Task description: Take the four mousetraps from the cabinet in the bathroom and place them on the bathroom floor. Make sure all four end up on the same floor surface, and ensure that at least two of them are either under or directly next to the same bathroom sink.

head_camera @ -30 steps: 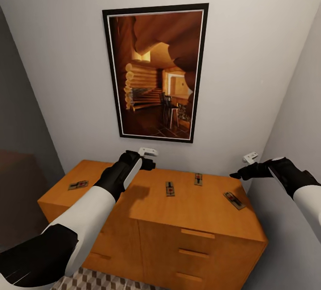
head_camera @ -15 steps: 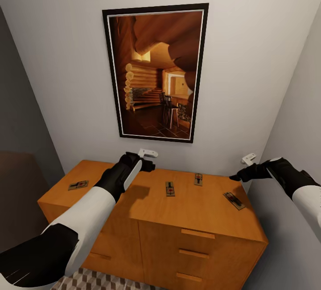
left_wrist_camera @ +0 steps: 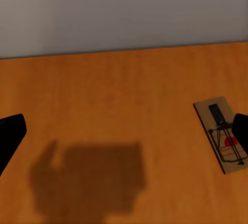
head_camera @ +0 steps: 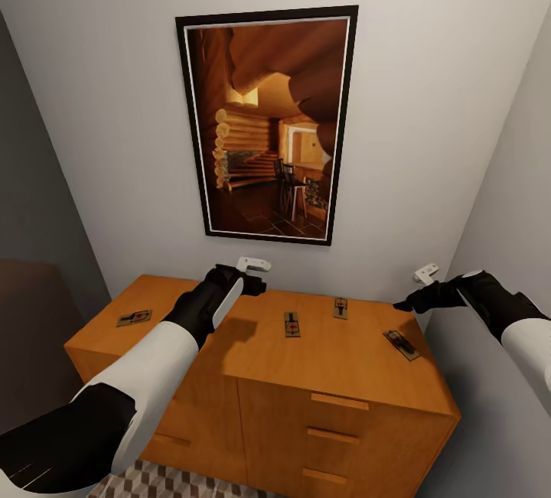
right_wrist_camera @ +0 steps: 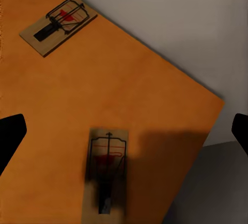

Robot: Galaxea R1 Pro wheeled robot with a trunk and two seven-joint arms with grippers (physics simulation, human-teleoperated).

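The orange-brown cabinet (head_camera: 252, 375) stands against the wall with four mousetraps flat on its top: one at the far left (head_camera: 134, 318), one in the middle (head_camera: 291, 323), one behind it (head_camera: 340, 307) and one near the right edge (head_camera: 402, 344). My left gripper (head_camera: 258, 275) hovers open above the top, left of the middle trap (left_wrist_camera: 222, 133). My right gripper (head_camera: 413, 289) hangs open over the right end, with the right-edge trap (right_wrist_camera: 106, 175) below its spread fingers and the rear trap (right_wrist_camera: 58, 24) further off. A strip of patterned bathroom floor (head_camera: 176, 483) shows below. The bathroom sink is out of view.
A large framed picture (head_camera: 268, 127) hangs on the grey wall behind the cabinet. Side walls close in on both sides, the right one (head_camera: 505, 253) a gap away from the cabinet's end. Wooden bar handles (head_camera: 339, 401) mark the drawers on the front.
Both grippers have sunk very slightly toward the cabinet top. The mousetraps have not moved.
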